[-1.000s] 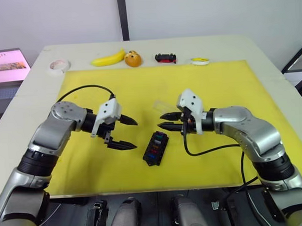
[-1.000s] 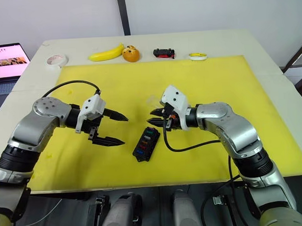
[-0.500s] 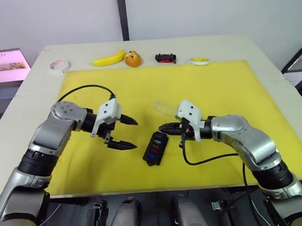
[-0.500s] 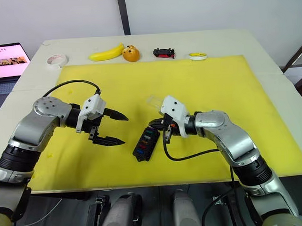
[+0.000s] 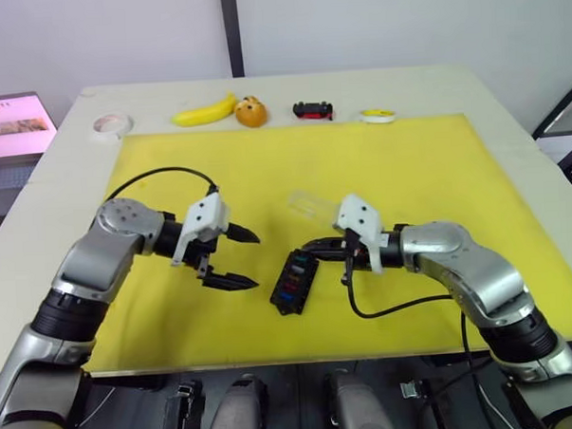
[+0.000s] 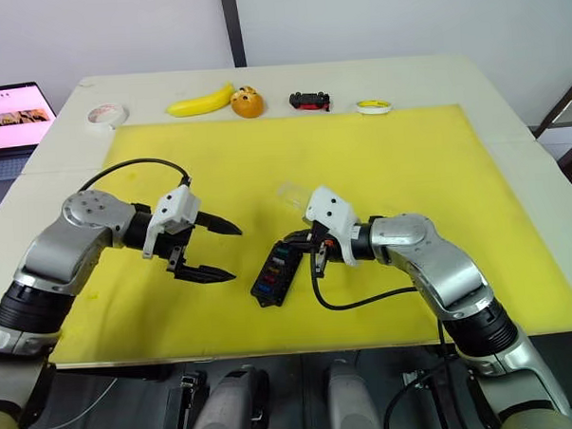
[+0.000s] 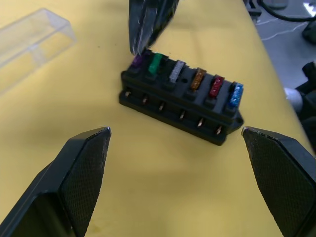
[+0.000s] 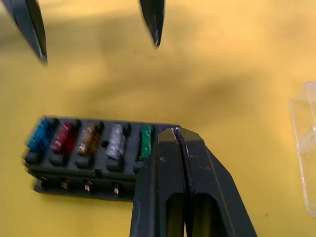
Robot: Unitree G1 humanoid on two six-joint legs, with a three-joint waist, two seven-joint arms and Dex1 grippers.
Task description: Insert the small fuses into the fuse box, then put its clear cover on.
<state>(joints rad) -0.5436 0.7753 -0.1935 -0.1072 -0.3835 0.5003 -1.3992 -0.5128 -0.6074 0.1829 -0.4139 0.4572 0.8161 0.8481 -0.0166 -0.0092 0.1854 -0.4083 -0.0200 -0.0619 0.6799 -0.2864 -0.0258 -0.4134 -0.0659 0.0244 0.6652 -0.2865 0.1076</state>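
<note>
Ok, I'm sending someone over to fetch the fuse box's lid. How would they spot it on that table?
Start at the yellow mat covering most of the table. Near its middle sits the black fuse box with coloured fuses in its slots. Just beyond it lies the clear cover, a transparent rectangular lid, the one see-through thing there.

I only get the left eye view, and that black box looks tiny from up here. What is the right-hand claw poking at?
Observer: In the left wrist view, the right gripper is shut, with its tips on a purple fuse at one end of the fuse box.
Operator: How many fuses are in?
Observer: A row of six fuses: purple, green, grey, amber, red, blue.
Operator: And the lid?
Observer: The clear cover lies on the yellow mat, apart from the box, not yet on.
</note>
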